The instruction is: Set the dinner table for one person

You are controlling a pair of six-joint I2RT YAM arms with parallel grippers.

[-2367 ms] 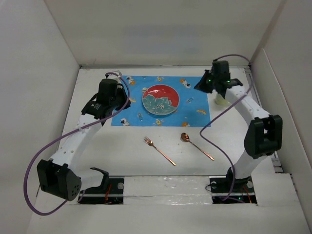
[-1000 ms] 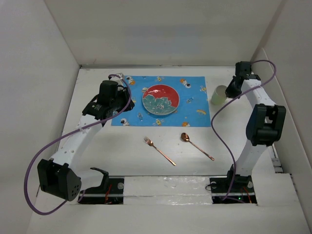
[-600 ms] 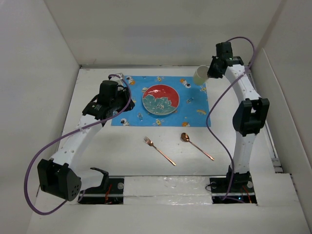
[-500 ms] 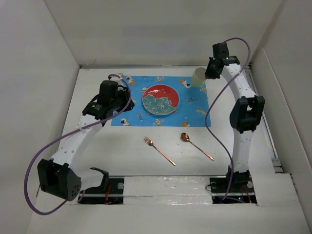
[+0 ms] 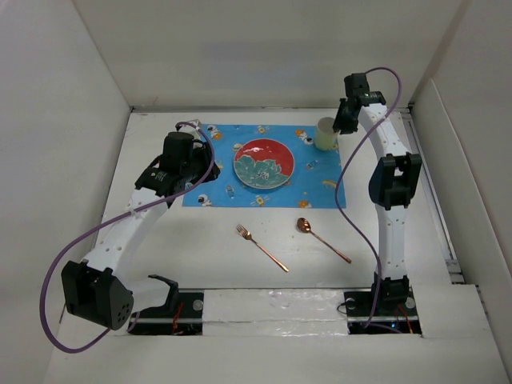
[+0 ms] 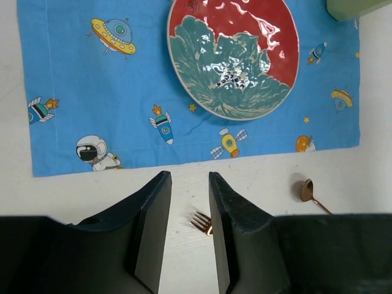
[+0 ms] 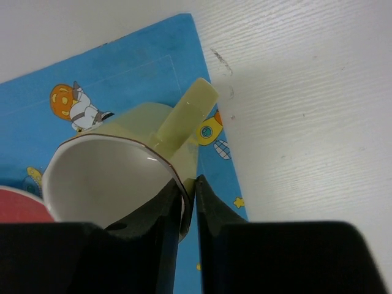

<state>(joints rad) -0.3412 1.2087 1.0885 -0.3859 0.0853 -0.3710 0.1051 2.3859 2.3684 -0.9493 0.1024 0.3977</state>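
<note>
- While the right arm reached over the far right corner of the placemat (image 5: pixel 320 192), we judged the step in hand to be setting down the cup (image 5: pixel 326 136).
- Right pincer (image 7: pixel 191 182) was opening around the cup's wall just beside the handle, w/ one finger inside the rim & one outside.
- Cup was at that corner of the mat, to the far right of the plate (image 5: pixel 263 163) & apart from it. From the top cam it looked upright. We couldn't tell if its base was fully down.
- Left pincer (image 6: pixel 188 184) was open w/ nothing btw. its fingers, hovering over the left end of the mat.
- Desk itself: the white top filled the whole walled bay. The mat lay on its far half & the arm bases sat at its near edge.
- Fork (image 5: pixel 262 247) & spoon (image 5: pixel 322 239) lay on bare desk on the near side of the mat, apart from each other, both slanted & neither beside the plate yet.
- Progress, as we read it: mat & plate placed, cup nearly so, cutlery not done.
- Next move, in our view: the right pincer had to finish letting go & rise straight up off the rim. W/ a finger inside the cup, a sideways pull could tip it.
- After that, prob. the fork, whose tines showed just below the left pincer in the wrist cam. It lay thin & flat on the desk, so we reckoned it called for a low, square pinch.
</note>
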